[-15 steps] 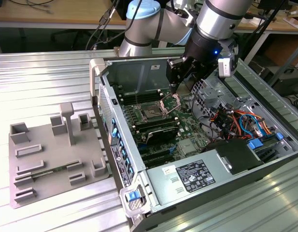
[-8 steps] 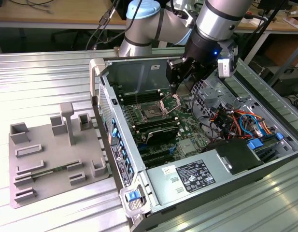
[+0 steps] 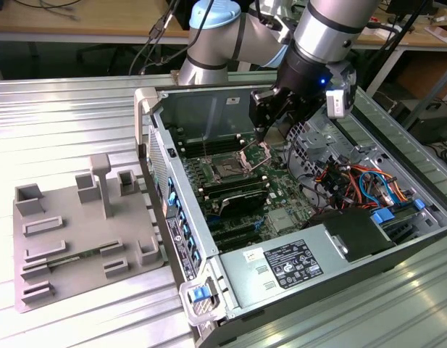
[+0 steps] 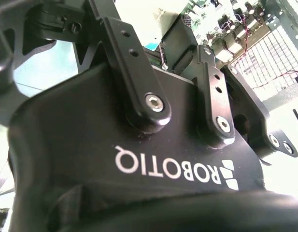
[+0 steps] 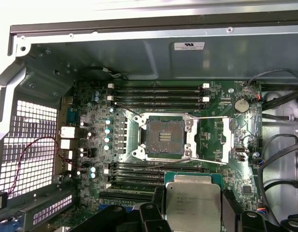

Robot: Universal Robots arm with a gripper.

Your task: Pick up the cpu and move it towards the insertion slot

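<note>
Judging from the frames, the pickup was done and the transfer was well under way. The cpu [image 5: 193, 204] was seen in the first wrist view held between the gripper's black fingers [image 5: 158, 203], its pale metal top facing the camera, fingers clamped on its two opposite edges. In the exterior view the gripper [image 3: 264, 125] was positioned inside the open computer case [image 3: 332, 254], above the motherboard [image 3: 281, 199] and just beyond the raised bracket of the insertion slot [image 3: 229, 170]. The slot [image 5: 164, 136] was shown open in the first wrist view: steel frame exposed, dark contact field uncovered, thin lever wires swung clear to the side. The chip was held near the socket but not over it; a row of black memory slots [image 5: 139, 169] lay between them in that view. Contact between chip and socket was not seen, so seating was assessed as not done. The grey plastic tray [image 3: 71, 232] sat outside the case on the metal table [image 3: 64, 109], toward the exterior view's left. What remained, by that estimate: the last stretch of approach and alignment over the socket.
</note>
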